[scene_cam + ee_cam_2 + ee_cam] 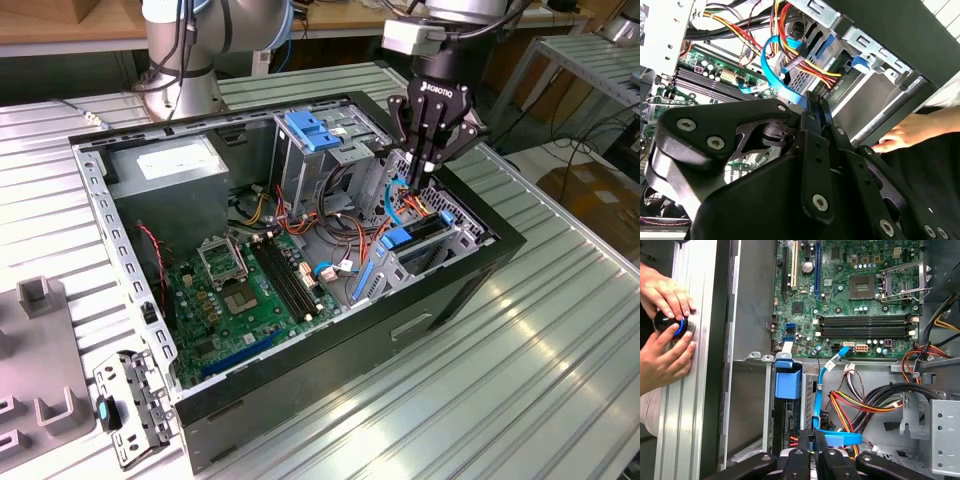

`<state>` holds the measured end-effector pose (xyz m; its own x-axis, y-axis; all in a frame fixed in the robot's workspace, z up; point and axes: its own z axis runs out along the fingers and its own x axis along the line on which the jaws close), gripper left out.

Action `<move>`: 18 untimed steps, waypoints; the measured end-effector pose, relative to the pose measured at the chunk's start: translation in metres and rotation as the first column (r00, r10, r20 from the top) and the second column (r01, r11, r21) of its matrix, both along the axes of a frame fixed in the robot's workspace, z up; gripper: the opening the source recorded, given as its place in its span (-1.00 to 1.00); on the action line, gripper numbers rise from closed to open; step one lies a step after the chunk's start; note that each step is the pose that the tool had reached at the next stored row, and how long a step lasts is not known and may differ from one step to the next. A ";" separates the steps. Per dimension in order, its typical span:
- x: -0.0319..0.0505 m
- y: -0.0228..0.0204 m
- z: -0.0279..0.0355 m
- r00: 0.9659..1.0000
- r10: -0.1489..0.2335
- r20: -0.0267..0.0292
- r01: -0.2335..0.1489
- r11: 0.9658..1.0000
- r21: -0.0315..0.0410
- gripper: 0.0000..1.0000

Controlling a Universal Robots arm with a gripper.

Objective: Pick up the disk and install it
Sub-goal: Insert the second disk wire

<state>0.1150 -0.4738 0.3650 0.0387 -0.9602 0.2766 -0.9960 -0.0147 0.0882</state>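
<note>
Gripper: black, two-fingered, pointing down over the drive bay at the case's (330, 370) front edge; fingers pressed together at the tips (422, 172); whether they pinch the blue cable beside them cannot be told
Disk: seated in the bay below the gripper, a blue plastic carrier end over grey metal (412, 240)
Exterior view alone: the whole open black case lying on a ribbed metal table (480, 400), the grey power supply (165, 165) at the case's rear corner, a blue bracket (312, 130) atop the tall cage
First wrist view alone: the disk's carrier as a glossy blue block (788, 380) in the bay's sheet-metal frame, fingertips (815, 450) just beside it; two hands (665, 355) outside the case wall, holding a round black and blue knob (672, 322) on the table's edge
Second wrist view alone: the gripper's matt black linkage with bolt heads, tips (816, 102) closed; one hand (905, 132) past the case wall
Cable: flat, light blue, looped (771, 65), running from the green motherboard (860, 290) to the fingertips (818, 390)
Wires: red, yellow and black bundles beside the bay
</note>
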 end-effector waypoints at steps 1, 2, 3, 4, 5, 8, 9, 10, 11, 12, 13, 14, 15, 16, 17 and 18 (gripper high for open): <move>-0.0014 -0.0001 -0.0007 1.000 0.001 0.002 -0.001 1.000 0.001 -0.68; -0.0024 -0.0005 -0.0014 1.000 0.003 0.003 -0.003 1.000 0.002 -0.68; -0.0030 -0.0016 -0.0018 1.000 0.004 0.005 -0.004 1.000 0.004 -0.68; -0.0034 -0.0028 -0.0024 1.000 0.006 0.007 -0.006 1.000 0.008 -0.68; -0.0038 -0.0044 -0.0028 1.000 0.007 0.010 -0.007 1.000 0.013 -0.68; -0.0052 -0.0104 -0.0041 1.000 0.010 0.019 -0.010 1.000 0.029 -0.68; -0.0059 -0.0132 -0.0047 1.000 0.011 0.023 -0.012 0.999 0.036 -0.68; -0.0065 -0.0156 -0.0051 1.000 0.011 0.027 -0.012 0.999 0.042 -0.68; -0.0078 -0.0187 -0.0058 0.999 0.012 0.032 -0.014 0.999 0.051 -0.68; -0.0095 -0.0206 -0.0063 0.999 0.012 0.037 -0.014 0.998 0.055 -0.68; -0.0103 -0.0217 -0.0066 0.999 0.012 0.041 -0.014 0.998 0.058 -0.68; -0.0112 -0.0228 -0.0069 0.999 0.012 0.044 -0.014 0.998 0.060 -0.68; -0.0121 -0.0244 -0.0072 0.999 0.012 0.049 -0.015 0.998 0.063 -0.68; -0.0128 -0.0258 -0.0076 0.999 0.011 0.053 -0.015 0.998 0.065 -0.68; -0.0138 -0.0278 -0.0080 0.998 0.011 0.057 -0.015 0.998 0.068 -0.68; -0.0145 -0.0291 -0.0082 0.998 0.011 0.061 -0.015 0.997 0.071 -0.68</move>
